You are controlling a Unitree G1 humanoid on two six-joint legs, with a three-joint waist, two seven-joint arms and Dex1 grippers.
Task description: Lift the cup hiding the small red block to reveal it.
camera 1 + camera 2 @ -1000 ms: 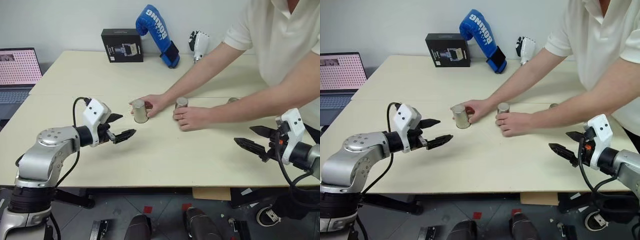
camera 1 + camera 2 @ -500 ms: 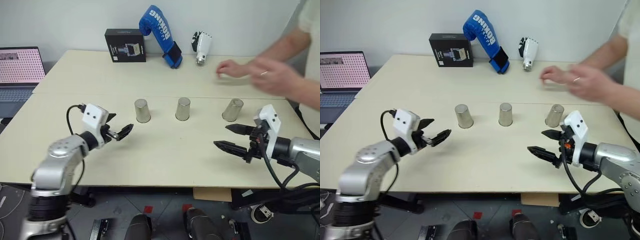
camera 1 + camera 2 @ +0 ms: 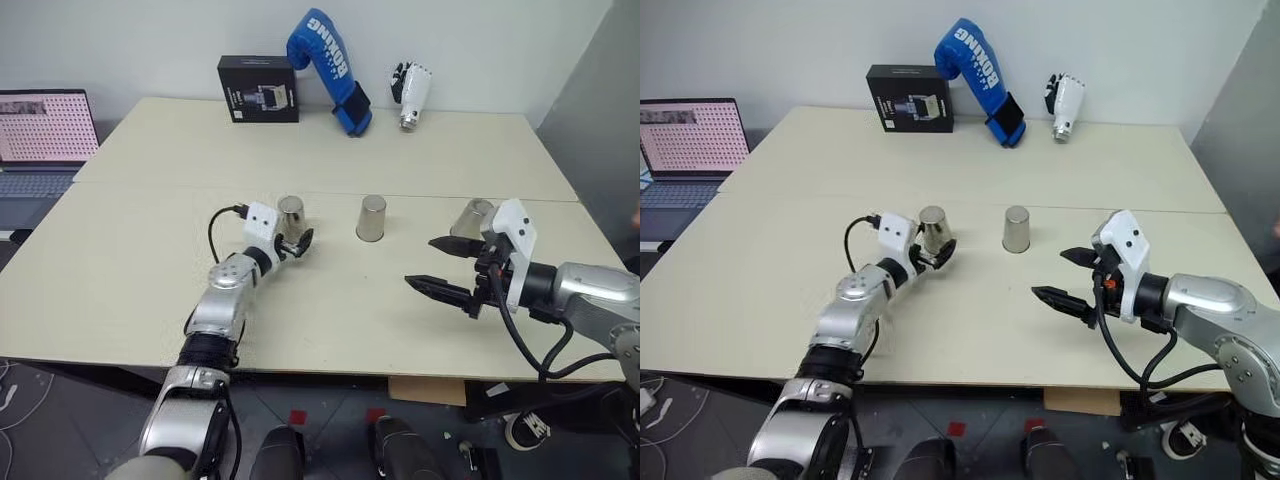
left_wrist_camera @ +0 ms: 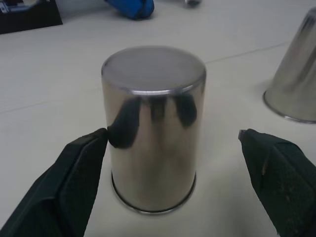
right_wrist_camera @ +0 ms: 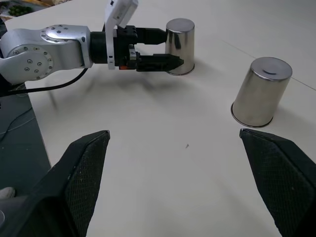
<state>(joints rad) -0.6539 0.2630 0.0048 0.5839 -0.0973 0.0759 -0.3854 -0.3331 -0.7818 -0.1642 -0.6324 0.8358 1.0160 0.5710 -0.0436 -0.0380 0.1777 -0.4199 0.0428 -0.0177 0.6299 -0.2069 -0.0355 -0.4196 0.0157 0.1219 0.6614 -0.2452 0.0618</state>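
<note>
Three silvery metal cups stand upside down in a row on the table: the left cup (image 3: 291, 212), the middle cup (image 3: 371, 217) and the right cup (image 3: 471, 215). My left gripper (image 4: 173, 134) is open, level, with one black finger on each side of the left cup (image 4: 154, 128); one finger (image 4: 84, 163) is at the cup's wall, the other (image 4: 276, 168) stands well off it. My right gripper (image 3: 420, 262) is open in front of the right cup, holding nothing. The small red block is hidden.
At the table's far edge lie a black box (image 3: 258, 88), a blue boxing glove (image 3: 330, 68) and a white robotic hand. A laptop (image 3: 45, 125) stands on a side table to the left. The table's front half is bare.
The person's hands have left the cups and gone from view. My left gripper has reached forward and now straddles the left cup. The right gripper has shifted slightly leftward.
</note>
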